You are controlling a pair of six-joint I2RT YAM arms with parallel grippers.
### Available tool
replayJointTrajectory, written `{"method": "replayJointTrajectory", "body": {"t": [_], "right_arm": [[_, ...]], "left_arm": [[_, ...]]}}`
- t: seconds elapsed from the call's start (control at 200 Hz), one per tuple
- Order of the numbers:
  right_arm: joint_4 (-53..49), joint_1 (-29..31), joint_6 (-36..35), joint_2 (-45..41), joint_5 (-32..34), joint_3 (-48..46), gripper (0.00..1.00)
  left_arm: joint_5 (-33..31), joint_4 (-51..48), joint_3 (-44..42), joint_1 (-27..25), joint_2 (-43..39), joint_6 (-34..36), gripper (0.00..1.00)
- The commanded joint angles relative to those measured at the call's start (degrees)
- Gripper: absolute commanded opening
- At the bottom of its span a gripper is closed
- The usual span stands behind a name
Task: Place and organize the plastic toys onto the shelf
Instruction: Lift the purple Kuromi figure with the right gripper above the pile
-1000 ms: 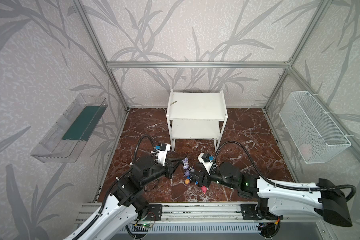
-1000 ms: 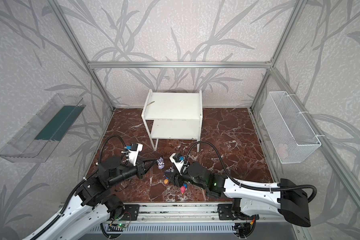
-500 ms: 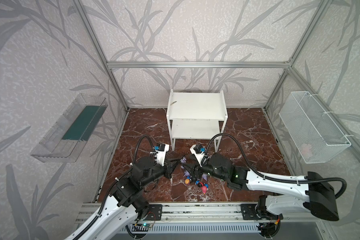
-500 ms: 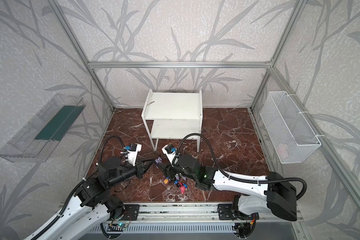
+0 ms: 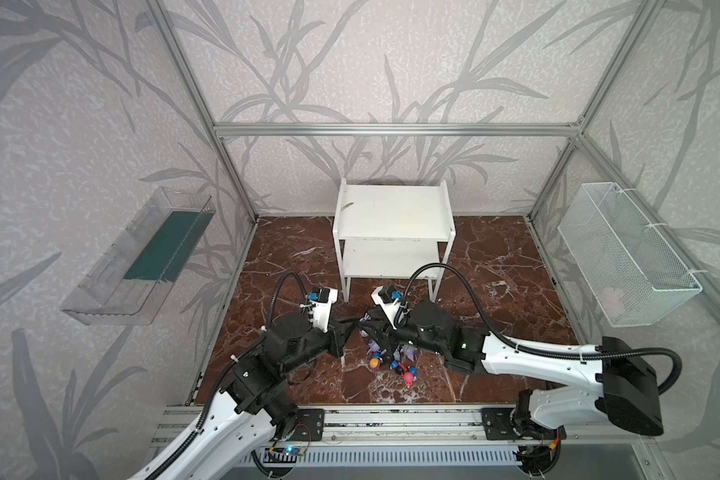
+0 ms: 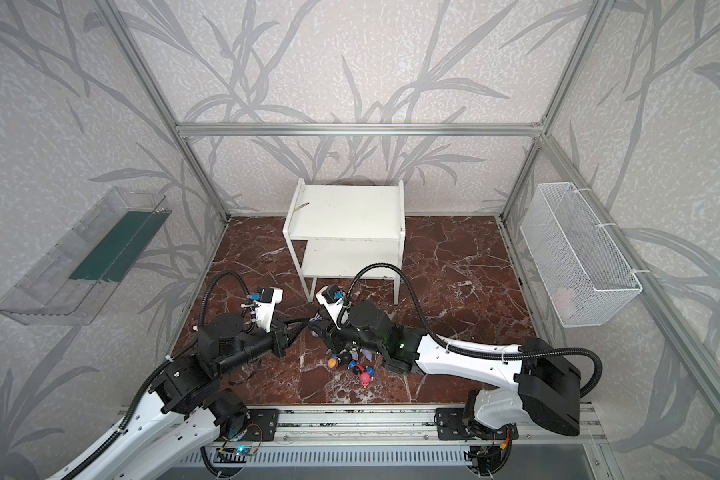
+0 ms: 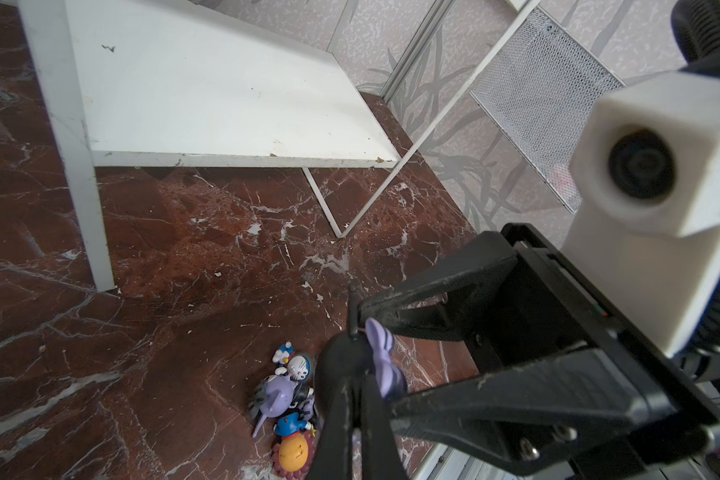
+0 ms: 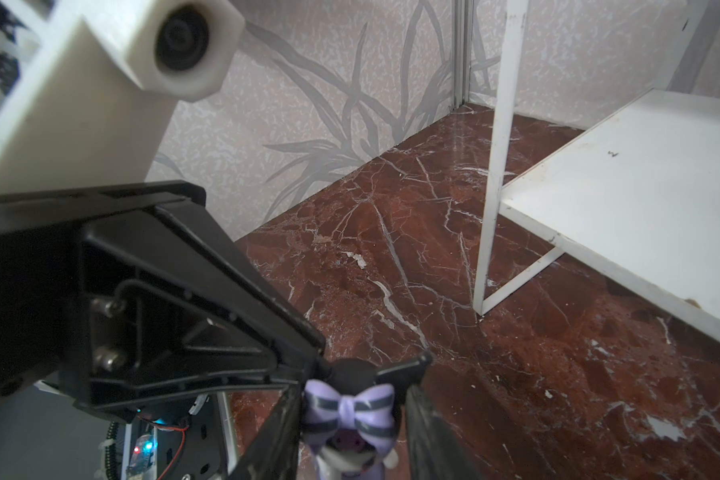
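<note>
Toy with purple bow (image 8: 348, 409) sits inside the right gripper (image 8: 354, 395), squeeze not clear. Left gripper (image 8: 323, 365) pinches its head.

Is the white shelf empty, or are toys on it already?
Empty. Both boards of the shelf show bare white; loose toys lie on the floor.

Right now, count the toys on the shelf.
0. The shelf is bare where visible; the left gripper holds a black figurine, the other toys lie piled on the floor.
</note>
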Motion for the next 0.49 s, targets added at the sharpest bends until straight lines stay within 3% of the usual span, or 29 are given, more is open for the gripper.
{"method": "replayJointTrajectory", "body": {"t": [0.0,0.1,0.35,0.39,0.49], "right_arm": [[1.81,-0.7,-0.14,0.36,-0.78,1.53,0.31],[1.83,-0.96,-0.27,0.2,-1.5,1.45,0.23],[1.82,-1.49,-0.75,-0.52,-1.59,0.96,0.19],[1.83,-1.58,-0.9,-0.69,-1.55,0.98,0.19],[1.18,-1.8,-1.88,-1.33,-1.46,1.57,0.19]], "left_arm": [[2.04,1.98,-0.43,-0.52,-0.43,0.52,0.0],[1.95,1.95,-0.48,-0.56,-0.44,0.55,0.0],[1.88,1.87,-0.09,-0.5,-0.36,0.75,0.0],[1.84,1.5,0.27,-0.52,-0.34,1.01,0.07],[-0.28,-1.03,2.56,-0.48,-0.71,2.32,0.4]]}}
